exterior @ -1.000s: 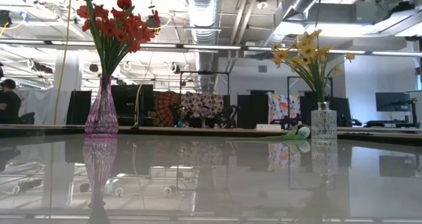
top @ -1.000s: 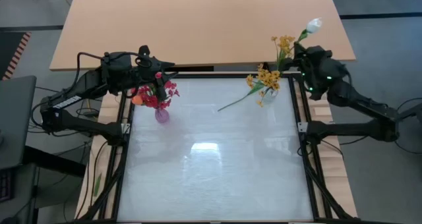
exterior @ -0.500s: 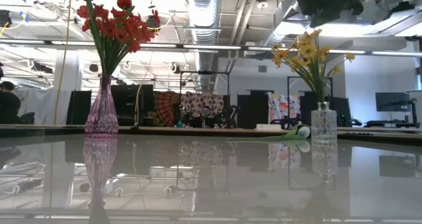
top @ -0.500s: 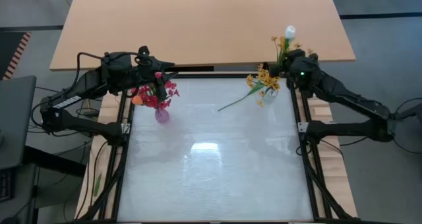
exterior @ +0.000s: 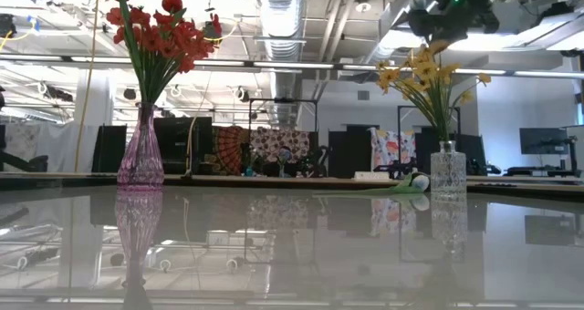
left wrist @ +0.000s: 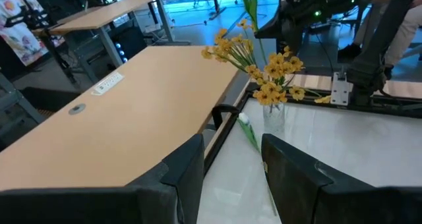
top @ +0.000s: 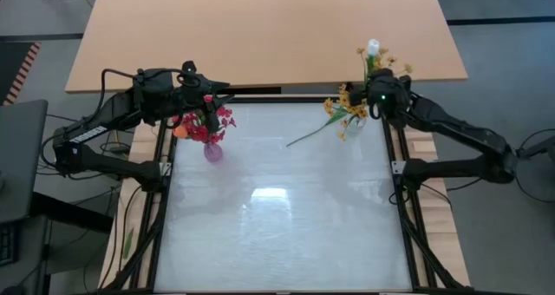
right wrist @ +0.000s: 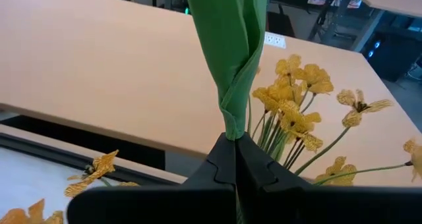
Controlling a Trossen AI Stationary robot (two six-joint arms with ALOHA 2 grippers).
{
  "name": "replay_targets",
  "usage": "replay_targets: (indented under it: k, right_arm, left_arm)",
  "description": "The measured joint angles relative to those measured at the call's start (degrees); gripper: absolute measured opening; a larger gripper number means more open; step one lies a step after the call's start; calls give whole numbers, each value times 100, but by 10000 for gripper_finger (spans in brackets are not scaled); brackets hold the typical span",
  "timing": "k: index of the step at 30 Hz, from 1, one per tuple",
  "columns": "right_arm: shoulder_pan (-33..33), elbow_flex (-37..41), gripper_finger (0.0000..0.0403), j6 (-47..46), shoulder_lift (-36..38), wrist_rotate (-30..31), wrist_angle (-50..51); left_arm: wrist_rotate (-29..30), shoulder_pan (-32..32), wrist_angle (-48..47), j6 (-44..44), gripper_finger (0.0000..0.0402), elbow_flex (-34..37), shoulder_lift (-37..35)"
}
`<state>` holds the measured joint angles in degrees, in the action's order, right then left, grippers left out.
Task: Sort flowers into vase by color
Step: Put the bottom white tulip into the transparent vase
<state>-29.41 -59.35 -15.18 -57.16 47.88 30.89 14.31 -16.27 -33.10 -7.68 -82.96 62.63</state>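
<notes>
Right end effector [top: 375, 80] pinches white flower [top: 373, 48] stem above clear vase [top: 354, 120] of yellows (likely its colour match) | left end effector [top: 205, 94] half-spread, parked by red bunch [top: 205, 126] | green stem [top: 309, 134] lies on tabletop [top: 277, 217]

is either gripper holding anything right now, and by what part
The right gripper is shut on the green leafy stem of a white-bloomed artificial flower, above the clear glass vase of yellow flowers. The left gripper holds nothing.

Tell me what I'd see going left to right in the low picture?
Pink vase with red flowers → flower lying flat → clear vase with yellow flowers.
</notes>
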Motion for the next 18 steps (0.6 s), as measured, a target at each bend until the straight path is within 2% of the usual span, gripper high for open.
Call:
replay_targets:
  k: [9, 18]
  right_arm:
    - [-7, 20, 24, -177, -223, 8, 219]
    - [15, 634, 23, -799, -125, 35, 145]
  left_arm:
    - [0, 0, -90, 0, 142, 0, 0]
    - [0, 0, -101, 0, 142, 0, 2]
